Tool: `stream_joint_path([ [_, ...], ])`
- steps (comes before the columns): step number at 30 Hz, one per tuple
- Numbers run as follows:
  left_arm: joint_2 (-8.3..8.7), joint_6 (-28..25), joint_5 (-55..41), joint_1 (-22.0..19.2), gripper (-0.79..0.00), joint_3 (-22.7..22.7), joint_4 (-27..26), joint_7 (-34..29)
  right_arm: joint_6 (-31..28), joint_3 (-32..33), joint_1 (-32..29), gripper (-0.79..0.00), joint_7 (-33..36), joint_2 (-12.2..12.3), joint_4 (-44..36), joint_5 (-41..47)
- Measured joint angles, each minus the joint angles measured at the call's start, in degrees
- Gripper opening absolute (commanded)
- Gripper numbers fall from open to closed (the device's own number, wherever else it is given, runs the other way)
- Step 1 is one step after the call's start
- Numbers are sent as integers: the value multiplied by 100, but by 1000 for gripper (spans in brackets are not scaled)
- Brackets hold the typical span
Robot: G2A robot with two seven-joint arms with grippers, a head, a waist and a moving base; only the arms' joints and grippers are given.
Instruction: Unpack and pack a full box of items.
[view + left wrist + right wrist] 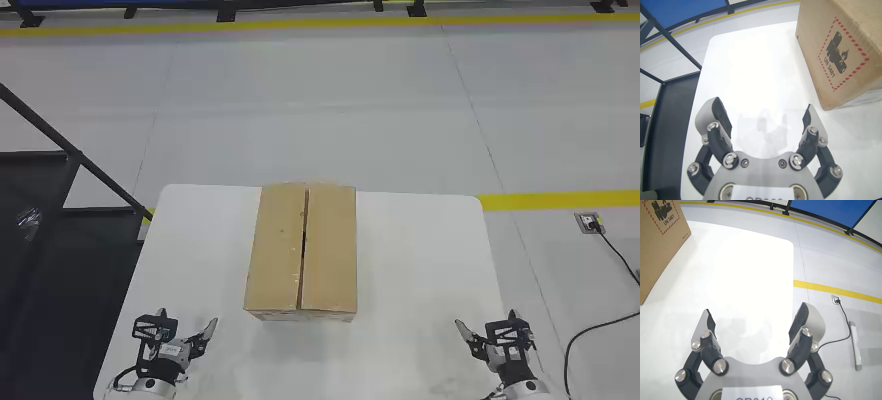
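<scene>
You had one cardboard box (301,250) (two flaps on its top) on one white tabletop (420,270). You had two grippers, the left gripper (763,106) and the right gripper (755,308), each with two fingers (721,113). The floor (300,100) carried one socket (836,299) and one black cable (842,311).

A white table (420,270) with rounded corners — and one cardboard box (302,250) sits on it, flaps shut, roughly mid-table, nearer the far edge.

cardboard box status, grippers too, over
Left gripper and right gripper open, empty. Brown cardboard box flaps shut, mid-table, untouched. Bare white table between grippers and box.
</scene>
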Motion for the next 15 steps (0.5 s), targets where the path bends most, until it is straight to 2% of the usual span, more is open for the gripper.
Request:
stream_joint_path([
  [12, 0, 0, 0, 0, 0, 0, 0, 0, 0, 0, 0, 0, 0, 0, 0, 0],
  [15, -6, -83, -71, -76, 0, -9, 28, 142, -52, -71, 23, 0, -136, 7, -181, -292],
])
